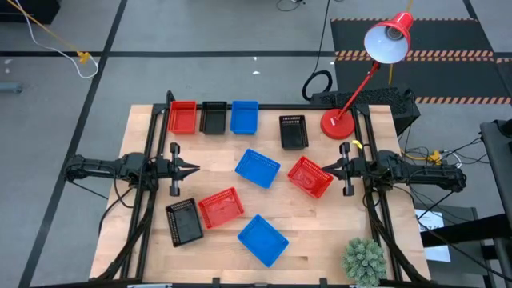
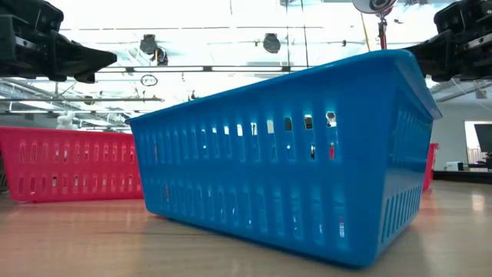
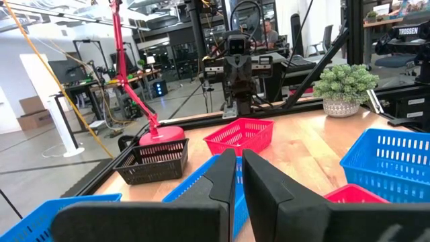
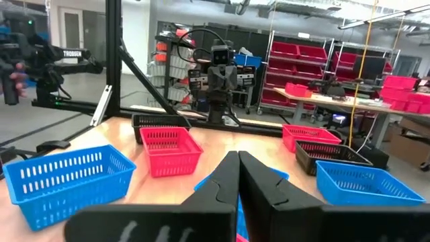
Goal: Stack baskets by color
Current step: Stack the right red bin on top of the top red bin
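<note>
Overhead, nine small slotted baskets lie on a wooden counter (image 1: pixel 144 128). A red basket (image 1: pixel 182 117), a black basket (image 1: pixel 214 118) and a blue basket (image 1: pixel 244 117) sit side by side along the far edge; the other six lie scattered across the middle, none stacked. The left gripper (image 1: pixel 194 170) and right gripper (image 1: pixel 323 169) hover at opposite sides, fingers nearly together on the left, closed on the right, both empty.

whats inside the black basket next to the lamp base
Nothing shows inside the black basket from above: only its slotted floor. The table beneath it is covered.
</note>
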Tool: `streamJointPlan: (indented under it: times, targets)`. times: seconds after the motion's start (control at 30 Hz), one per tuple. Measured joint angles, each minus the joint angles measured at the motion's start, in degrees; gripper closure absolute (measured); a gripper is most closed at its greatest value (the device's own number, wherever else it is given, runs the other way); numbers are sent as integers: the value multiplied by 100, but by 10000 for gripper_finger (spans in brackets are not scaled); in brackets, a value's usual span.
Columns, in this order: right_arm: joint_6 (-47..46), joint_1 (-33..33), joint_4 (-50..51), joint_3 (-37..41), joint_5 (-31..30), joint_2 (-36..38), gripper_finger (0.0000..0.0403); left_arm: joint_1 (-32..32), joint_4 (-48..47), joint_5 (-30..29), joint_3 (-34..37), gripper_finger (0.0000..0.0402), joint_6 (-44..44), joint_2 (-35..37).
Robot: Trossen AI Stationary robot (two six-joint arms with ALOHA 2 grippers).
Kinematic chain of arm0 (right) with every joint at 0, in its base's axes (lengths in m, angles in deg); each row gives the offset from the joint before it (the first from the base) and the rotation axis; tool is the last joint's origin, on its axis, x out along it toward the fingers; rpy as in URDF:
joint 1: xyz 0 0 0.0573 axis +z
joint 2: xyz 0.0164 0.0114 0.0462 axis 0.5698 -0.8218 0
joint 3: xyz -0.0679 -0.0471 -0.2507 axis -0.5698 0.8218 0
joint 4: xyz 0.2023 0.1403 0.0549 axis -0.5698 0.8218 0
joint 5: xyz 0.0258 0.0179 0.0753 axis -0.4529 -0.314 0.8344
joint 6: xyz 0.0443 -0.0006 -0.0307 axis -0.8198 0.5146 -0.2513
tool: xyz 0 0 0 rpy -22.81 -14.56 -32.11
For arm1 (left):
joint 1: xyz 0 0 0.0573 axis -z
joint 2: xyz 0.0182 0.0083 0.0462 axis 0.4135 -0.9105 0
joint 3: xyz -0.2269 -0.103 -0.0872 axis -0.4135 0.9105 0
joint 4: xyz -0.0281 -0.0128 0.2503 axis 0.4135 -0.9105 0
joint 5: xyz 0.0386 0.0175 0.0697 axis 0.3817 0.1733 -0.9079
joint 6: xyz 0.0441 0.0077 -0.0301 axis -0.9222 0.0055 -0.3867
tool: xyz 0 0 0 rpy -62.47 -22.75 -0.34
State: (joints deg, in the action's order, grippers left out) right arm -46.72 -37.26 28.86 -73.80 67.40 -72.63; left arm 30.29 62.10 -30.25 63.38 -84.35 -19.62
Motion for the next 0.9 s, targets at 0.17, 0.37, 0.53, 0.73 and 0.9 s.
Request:
streamJointPlan:
  times: [0.17,0.37,0.53,0.73,0.9]
  targets:
    - [-6,0,0,1,0,0,403,0,-1,0,0,371,0,-1]
    - [-870,0,0,2,-7,0,403,0,0,0,0,371,0,-2]
    - [-976,0,2,-77,-2,-2,403,0,1,-2,-2,371,0,0]
    - [-1176,0,421,-645,15,-209,403,0,2,-4,-1,371,39,-2]
    - [-1297,0,1122,-1361,16,-606,403,0,5,-9,0,371,165,-1]
